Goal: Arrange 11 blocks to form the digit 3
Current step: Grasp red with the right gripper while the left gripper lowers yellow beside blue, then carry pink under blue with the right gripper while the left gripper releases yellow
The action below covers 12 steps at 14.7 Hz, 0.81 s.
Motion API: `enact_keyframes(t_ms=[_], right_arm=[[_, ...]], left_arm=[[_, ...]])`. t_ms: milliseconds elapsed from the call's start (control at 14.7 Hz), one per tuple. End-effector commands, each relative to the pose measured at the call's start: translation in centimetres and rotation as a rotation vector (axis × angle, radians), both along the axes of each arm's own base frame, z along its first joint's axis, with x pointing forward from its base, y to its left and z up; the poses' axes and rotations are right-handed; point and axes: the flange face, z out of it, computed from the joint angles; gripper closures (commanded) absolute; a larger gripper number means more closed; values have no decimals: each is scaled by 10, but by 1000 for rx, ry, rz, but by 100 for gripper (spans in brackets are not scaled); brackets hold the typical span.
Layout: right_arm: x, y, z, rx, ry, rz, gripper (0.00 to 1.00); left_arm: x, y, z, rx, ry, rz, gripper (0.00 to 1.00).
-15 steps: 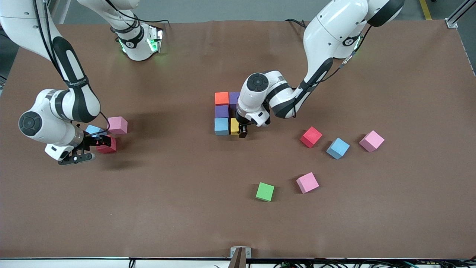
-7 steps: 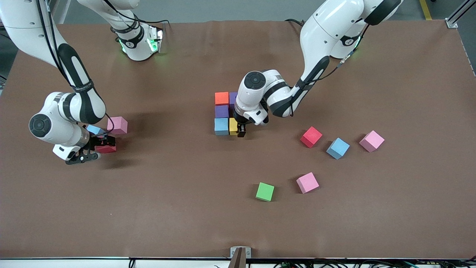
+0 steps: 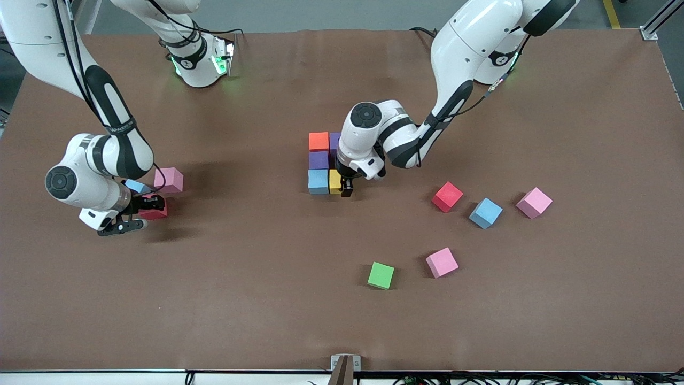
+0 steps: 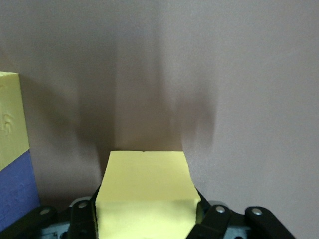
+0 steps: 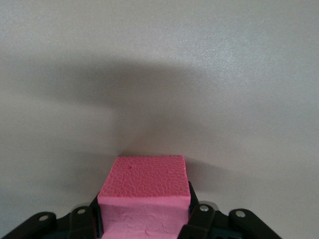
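Jaws of the right gripper (image 3: 143, 206) pinched a red block (image 3: 155, 213); the left gripper (image 3: 344, 186) clamped a yellow block (image 3: 335, 181) beside the light blue block (image 3: 318, 181). Lift straight up, I'd say.

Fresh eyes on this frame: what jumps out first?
The tight cluster of blocks mid-table, where the left hand grips a yellow block at the cluster's edge. Toward the right arm's end, the right hand is shut on a red block beside a pink block.
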Motion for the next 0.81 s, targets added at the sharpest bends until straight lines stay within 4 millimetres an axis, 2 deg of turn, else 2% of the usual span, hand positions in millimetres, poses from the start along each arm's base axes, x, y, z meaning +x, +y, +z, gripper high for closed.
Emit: enact_keyframes(t_ms=[0, 339, 475, 543, 611, 679, 747], right_arm=[[5, 15, 10, 0, 14, 33, 68], [41, 60, 49, -1, -20, 54, 68], [50, 81, 59, -9, -20, 42, 68], [56, 93, 63, -9, -22, 52, 68], [61, 103, 65, -10, -18, 61, 68], [66, 115, 66, -10, -14, 63, 68], [71, 129, 68, -11, -13, 52, 68]], left_arm=[[-4, -6, -7, -5, -14, 3, 95], [-4, -7, -9, -15, -14, 4, 93], [-4, -7, -9, -15, -15, 3, 86], [-5, -7, -10, -14, -14, 3, 74], [-4, -6, -11, -12, -15, 3, 54], [-3, -5, -11, -12, -15, 4, 18], [-1, -4, -11, -11, -16, 8, 0]])
